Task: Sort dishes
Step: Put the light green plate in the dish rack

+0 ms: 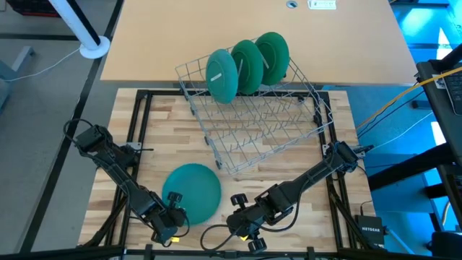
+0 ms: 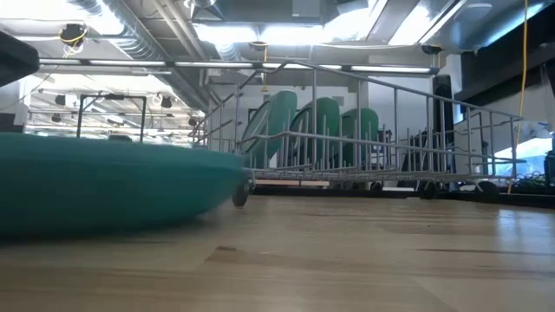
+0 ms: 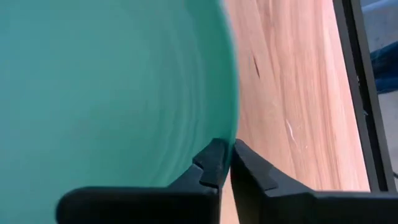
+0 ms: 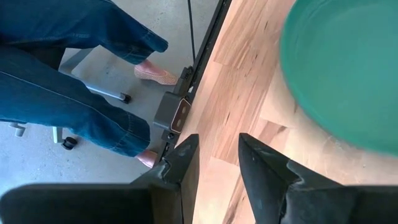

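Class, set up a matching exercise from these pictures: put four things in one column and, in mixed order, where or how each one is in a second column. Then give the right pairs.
Things:
1. Three plates
2. Single plate
3. Left gripper
4. Right gripper

Where or how:
A. Fingers open over the table's near edge, holding nothing
B. Standing on edge in the wire rack
C. Lying on the wooden table
D. Fingers closed on a plate's rim

Pairs: 1-B, 2-C, 3-D, 4-A
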`<control>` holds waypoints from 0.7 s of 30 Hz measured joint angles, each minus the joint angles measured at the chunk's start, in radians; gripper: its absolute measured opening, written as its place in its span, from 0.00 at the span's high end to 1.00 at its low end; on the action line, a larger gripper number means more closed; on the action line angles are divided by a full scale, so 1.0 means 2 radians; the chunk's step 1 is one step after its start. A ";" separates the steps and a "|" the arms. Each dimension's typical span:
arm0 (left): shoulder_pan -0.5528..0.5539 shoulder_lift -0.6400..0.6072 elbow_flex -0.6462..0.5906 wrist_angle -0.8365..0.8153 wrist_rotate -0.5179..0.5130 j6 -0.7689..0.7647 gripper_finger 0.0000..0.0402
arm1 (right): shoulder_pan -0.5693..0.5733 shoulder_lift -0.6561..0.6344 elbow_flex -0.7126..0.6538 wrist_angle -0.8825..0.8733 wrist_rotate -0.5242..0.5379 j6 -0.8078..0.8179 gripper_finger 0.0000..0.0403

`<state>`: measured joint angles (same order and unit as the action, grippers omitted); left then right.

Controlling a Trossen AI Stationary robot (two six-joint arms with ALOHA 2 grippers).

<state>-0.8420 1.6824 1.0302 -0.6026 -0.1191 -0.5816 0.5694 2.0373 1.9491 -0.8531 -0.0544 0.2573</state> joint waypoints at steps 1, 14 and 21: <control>0.000 0.000 0.000 -0.001 -0.001 -0.004 0.98 | 0.000 0.000 0.000 0.000 0.000 0.000 0.71; 0.000 -0.035 -0.001 -0.005 0.002 -0.036 0.99 | 0.000 0.000 0.000 0.000 0.009 0.000 0.71; 0.000 -0.063 -0.001 0.003 0.009 -0.056 1.00 | 0.000 0.000 0.000 0.028 0.011 -0.001 0.71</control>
<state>-0.8417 1.5572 1.0290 -0.5976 -0.1020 -0.6939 0.5690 2.0373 1.9491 -0.7976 -0.0329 0.2547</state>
